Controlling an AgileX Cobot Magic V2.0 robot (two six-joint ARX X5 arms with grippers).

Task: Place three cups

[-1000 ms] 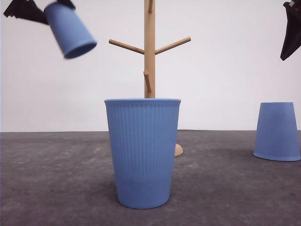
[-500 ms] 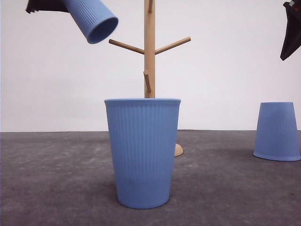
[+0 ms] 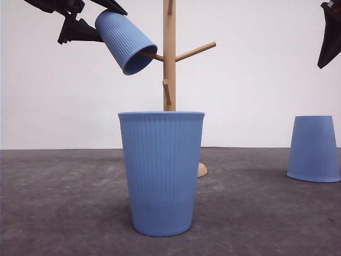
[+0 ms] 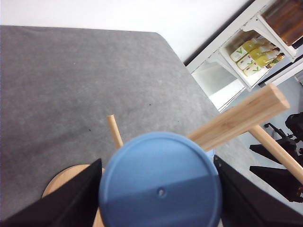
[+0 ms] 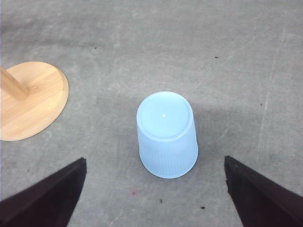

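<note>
Wooden peg stand (image 3: 169, 53) upright on grey table (image 3: 64, 202), round base (image 5: 29, 99) flat on it, pegs angling up off the post on both sides. Past the table edge behind the stand, white shelf (image 4: 236, 56) holding yellow-green bottles (image 4: 253, 49).

An upright cup (image 3: 161, 172) stands nearest the camera, the wooden rack (image 3: 170, 64) behind it at twelve o'clock. A tilted cup (image 3: 124, 41) sits over the rack's ten o'clock peg. An inverted cup (image 3: 314, 149) rests at three o'clock.
</note>
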